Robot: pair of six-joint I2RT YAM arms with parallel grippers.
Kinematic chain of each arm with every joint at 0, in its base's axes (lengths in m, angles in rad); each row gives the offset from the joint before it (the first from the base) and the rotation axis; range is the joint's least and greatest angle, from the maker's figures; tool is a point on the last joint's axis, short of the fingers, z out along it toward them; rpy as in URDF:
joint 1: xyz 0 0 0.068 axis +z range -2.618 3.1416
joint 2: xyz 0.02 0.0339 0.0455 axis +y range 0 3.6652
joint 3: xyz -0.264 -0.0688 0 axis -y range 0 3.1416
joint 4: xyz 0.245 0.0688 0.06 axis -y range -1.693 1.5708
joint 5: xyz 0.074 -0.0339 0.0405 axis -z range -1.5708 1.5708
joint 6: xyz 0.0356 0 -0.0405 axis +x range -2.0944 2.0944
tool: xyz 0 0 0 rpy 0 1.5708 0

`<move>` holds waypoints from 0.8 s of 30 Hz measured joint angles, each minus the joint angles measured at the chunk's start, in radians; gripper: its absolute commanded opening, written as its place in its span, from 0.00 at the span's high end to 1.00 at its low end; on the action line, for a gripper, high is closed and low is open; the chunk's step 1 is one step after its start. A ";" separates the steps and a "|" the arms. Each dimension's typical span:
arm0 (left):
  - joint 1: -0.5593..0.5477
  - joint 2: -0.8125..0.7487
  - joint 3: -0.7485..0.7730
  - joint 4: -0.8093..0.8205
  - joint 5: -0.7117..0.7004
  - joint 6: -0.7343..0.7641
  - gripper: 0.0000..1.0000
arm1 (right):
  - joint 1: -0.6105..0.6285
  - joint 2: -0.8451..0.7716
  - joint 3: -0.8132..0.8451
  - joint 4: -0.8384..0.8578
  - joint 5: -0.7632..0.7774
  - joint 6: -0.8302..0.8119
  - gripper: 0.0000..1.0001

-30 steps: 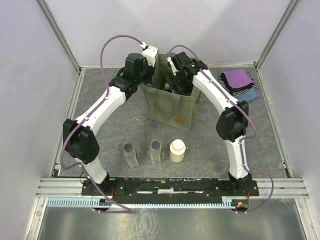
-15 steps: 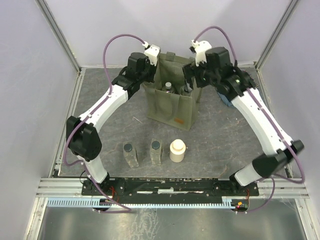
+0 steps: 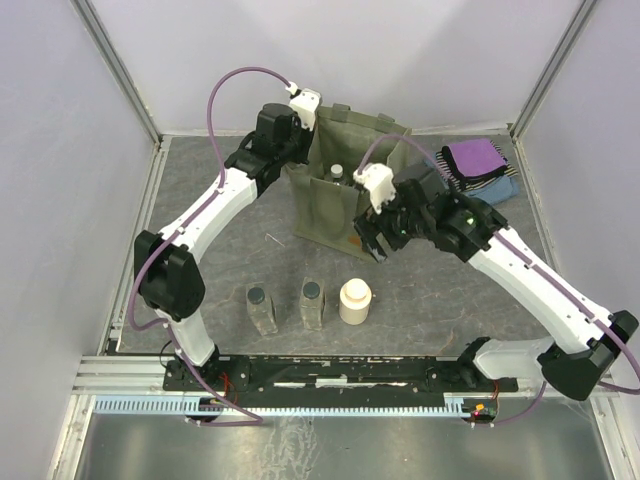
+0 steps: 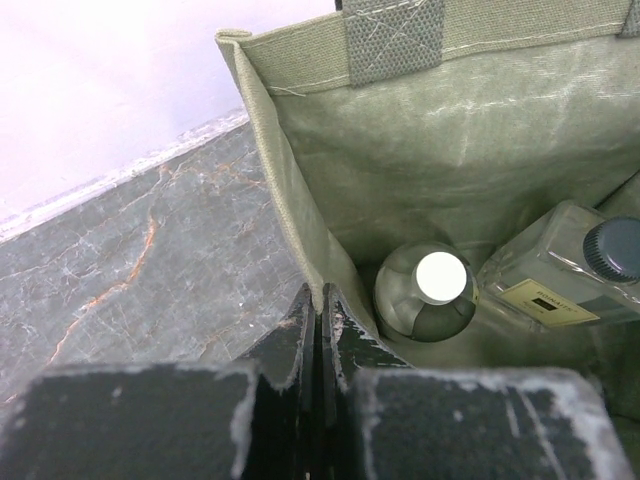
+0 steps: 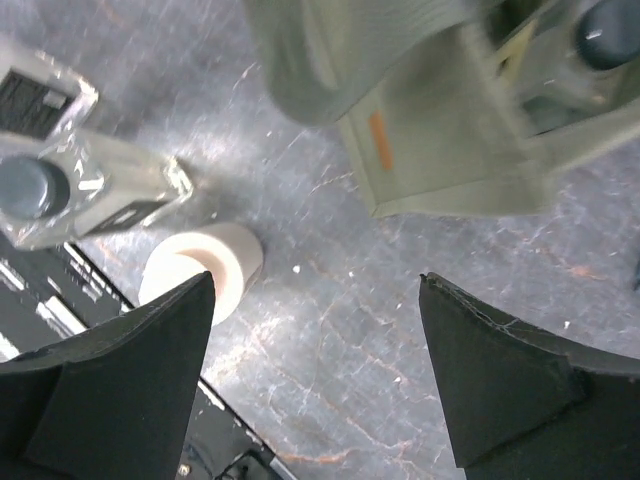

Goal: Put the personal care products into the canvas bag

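The left fingers [image 4: 308,335] are pinched shut on the rim of the canvas bag [image 4: 450,130]. The right fingers [image 5: 490,370] are spread wide and hold nothing. They hover over the desk [image 3: 220,250] in front of the bag, with the cream-white jar [image 5: 200,265] just below one fingertip. Half a second ago they hung above the bag's right side.

Two containers are in the bag: a white-capped bottle [image 4: 425,295] and a dark-capped bottle [image 4: 560,270]. Three are on the desk: the left rectangular bottle [image 3: 262,309], the middle rectangular bottle [image 3: 313,302] and the jar.
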 measured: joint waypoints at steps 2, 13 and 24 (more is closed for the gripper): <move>0.000 0.000 0.001 -0.003 -0.010 0.000 0.97 | 0.039 -0.008 -0.032 -0.009 0.002 0.002 0.10; -0.005 0.011 0.012 -0.006 -0.016 0.000 0.97 | 0.258 -0.008 -0.167 -0.014 0.006 0.016 0.11; -0.005 0.016 0.012 -0.006 -0.024 0.000 0.97 | 0.343 0.099 -0.200 0.001 0.029 0.026 0.18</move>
